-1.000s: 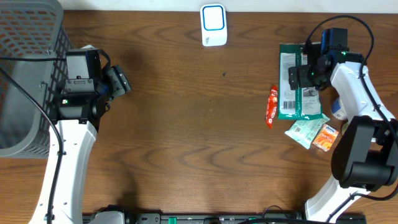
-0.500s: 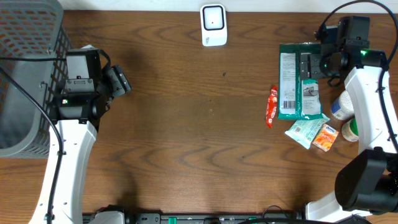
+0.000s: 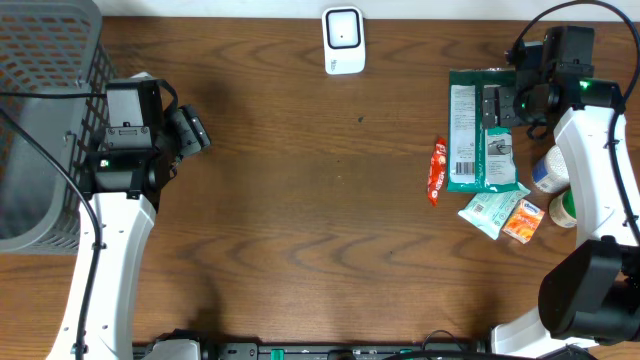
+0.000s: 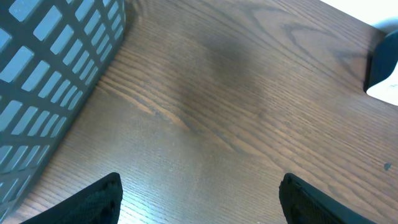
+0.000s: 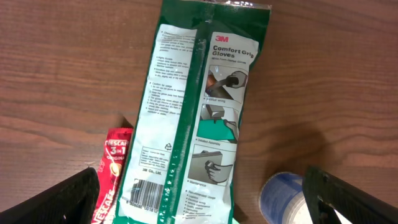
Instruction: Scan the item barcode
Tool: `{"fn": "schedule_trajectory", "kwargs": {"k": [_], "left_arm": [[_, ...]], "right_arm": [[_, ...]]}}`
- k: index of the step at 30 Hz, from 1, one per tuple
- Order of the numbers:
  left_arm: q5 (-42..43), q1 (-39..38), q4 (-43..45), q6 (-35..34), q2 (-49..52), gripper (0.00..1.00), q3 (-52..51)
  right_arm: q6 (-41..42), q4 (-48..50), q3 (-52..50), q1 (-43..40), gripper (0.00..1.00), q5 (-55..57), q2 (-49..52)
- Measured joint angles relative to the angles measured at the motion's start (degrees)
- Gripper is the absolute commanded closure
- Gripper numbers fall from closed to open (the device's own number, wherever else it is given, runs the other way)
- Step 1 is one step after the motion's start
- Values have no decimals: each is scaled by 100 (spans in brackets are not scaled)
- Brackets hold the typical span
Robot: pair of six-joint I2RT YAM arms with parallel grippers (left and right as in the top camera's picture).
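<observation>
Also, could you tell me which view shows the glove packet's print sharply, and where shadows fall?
Right wrist: glove packet print sharp, readable; soft shadow on the table beside it. Overhead: print too small to read. Left wrist: dim shadow patch on the wood.

Even bright light, faint soft shadows on the table

Overhead: fixed above desk, facing straight down, far off; whole desk top in frame. Left wrist: close, low, angled down at bare wood ahead of left claw; basket wall left of claw. Right wrist: close, looking down past right claw at glove pack ahead of claw. Overhead shares basket, pack with wrist views.
</observation>
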Motion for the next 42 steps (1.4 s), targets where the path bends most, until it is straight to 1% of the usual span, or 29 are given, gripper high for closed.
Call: {"fn": "schedule_trajectory", "kwargs": {"k": [13, 17, 20, 24, 28, 32, 42], "left_arm": [[0, 0, 0, 0, 0, 18, 0], [0, 0, -2, 0, 0, 19, 0], [0, 0, -2, -2, 0, 19, 0], [0, 0, 0, 0, 0, 19, 0], [0, 0, 0, 0, 0, 19, 0], [0, 0, -2, 0, 0, 19, 0], [0, 0, 0, 0, 0, 19, 0]], "right_arm": [[0, -15, 0, 2, 1, 0, -2], [0, -192, -11, 68, 1, 7, -282], [-4, -205, -37, 278, 1, 26, -960], [-26, -175, -28, 590, 1, 81, -2262], [-48, -151, 2, 678, 1, 162, -3390], [-81, -55, 11, 741, 1, 214, -4277], [-94, -1130, -37, 756, 1, 111, -6229]]}}
